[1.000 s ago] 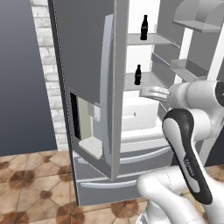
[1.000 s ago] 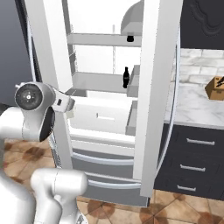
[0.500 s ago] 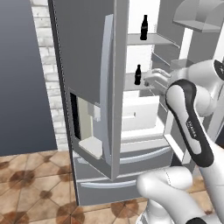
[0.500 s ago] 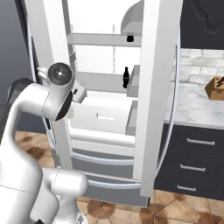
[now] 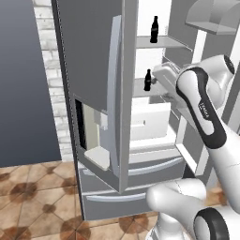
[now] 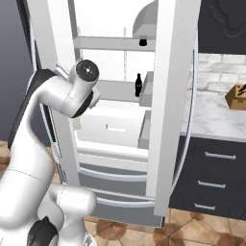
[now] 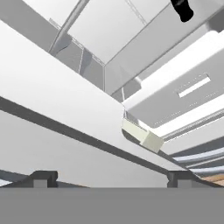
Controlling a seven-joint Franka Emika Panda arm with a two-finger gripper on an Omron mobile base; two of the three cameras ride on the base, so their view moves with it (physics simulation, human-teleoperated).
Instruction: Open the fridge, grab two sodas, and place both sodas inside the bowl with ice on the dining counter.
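A: Two sodas show for you in the left base view, both inside the open fridge (image 5: 117, 140): the upper soda (image 5: 153, 23) stands on the top shelf, the lower soda (image 5: 147, 80) one shelf below it, just beside the robot's wrist.

B: And from your other side?

A: In the right base view you get the lower soda (image 6: 138, 85) whole on that same shelf. Of the upper one you see only a dark bit under the grey dome at the top of the fridge; its neck is hidden. That view also gives you what the left cannot: a marble top (image 6: 211, 117) right of the fridge, with a brown box (image 6: 237, 95) on it cut off by the picture edge.

B: The gripper?

A: In the hand view the gripper (image 7: 111, 177) has its fingertips (image 7: 43, 177) set wide apart with nothing between them. It looks at the fridge's white inside and a drawer front (image 7: 183, 89); one soda (image 7: 182, 9) sits at the top edge, cropped. In both base views the arm covers the fingers, so you cannot judge them there.
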